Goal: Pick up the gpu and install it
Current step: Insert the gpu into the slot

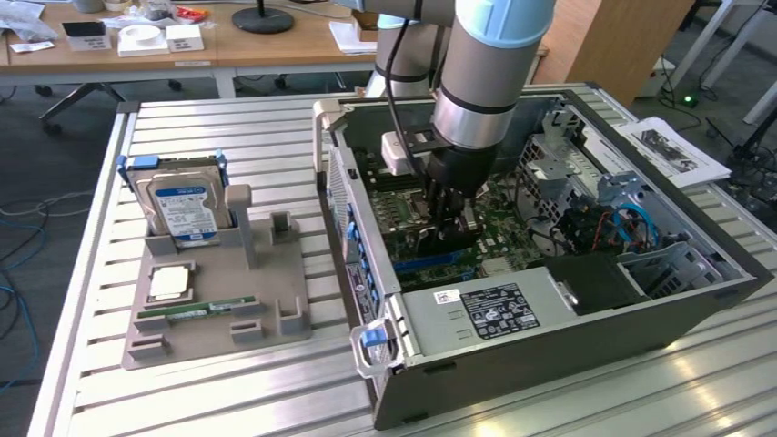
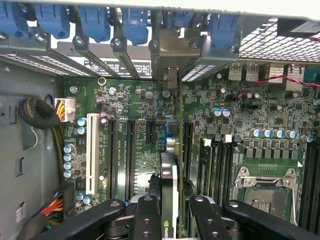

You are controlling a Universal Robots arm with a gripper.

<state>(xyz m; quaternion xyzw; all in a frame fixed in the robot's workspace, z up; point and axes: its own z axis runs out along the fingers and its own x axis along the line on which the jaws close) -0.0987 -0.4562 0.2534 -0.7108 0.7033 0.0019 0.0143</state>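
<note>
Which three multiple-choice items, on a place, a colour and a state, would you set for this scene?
1. Where is the black gripper relative to the open dark metal computer case? A) beside it B) inside it C) behind it
2. What colour are the plastic clips at the case's slot brackets? A) red B) blue C) yellow
3. What is the gripper's state? A) open, empty B) shut on the thin dark gpu card C) shut, empty

1 B: it hangs above the green motherboard.
2 B: they look blue in the wrist view.
3 B: the card stands edge-on between its fingers.
</note>
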